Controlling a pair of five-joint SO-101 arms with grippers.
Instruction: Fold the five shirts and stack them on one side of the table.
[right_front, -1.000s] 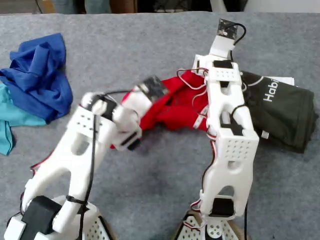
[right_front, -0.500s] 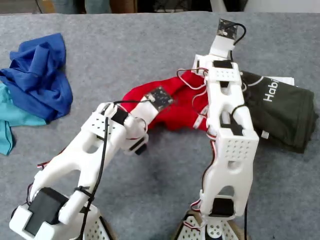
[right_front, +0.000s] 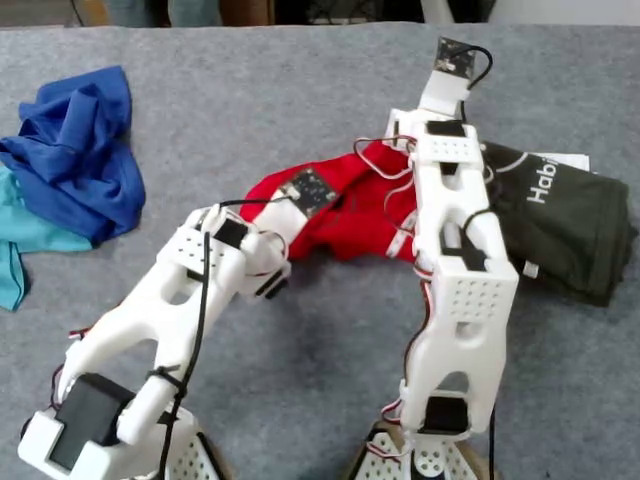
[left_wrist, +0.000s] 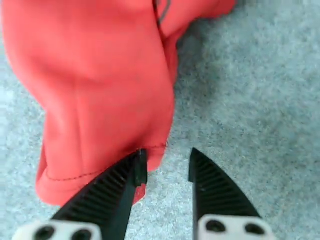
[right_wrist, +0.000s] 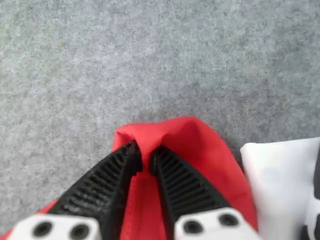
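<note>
A red shirt (right_front: 345, 205) lies crumpled in the middle of the grey table, between my two arms. My left gripper (left_wrist: 165, 162) is open just above the felt at the shirt's near-left edge, and the red shirt (left_wrist: 100, 85) brushes one black finger (left_wrist: 131, 172). My left arm (right_front: 195, 275) slants in from the lower left. At the shirt's far end my right gripper (right_wrist: 145, 155) is shut on a raised fold of the red shirt (right_wrist: 175, 137). My right arm (right_front: 455, 230) stretches up the table over it.
A dark folded shirt (right_front: 565, 225) with white print lies at the right, on something white (right_front: 565, 160). A crumpled blue shirt (right_front: 75, 150) sits at the far left over a teal shirt (right_front: 15, 245). Bare grey felt (right_front: 330, 330) runs along the front.
My left arm has swung right and dropped its gripper onto the near-left edge of the red shirt. The right arm and its hold are unchanged.
</note>
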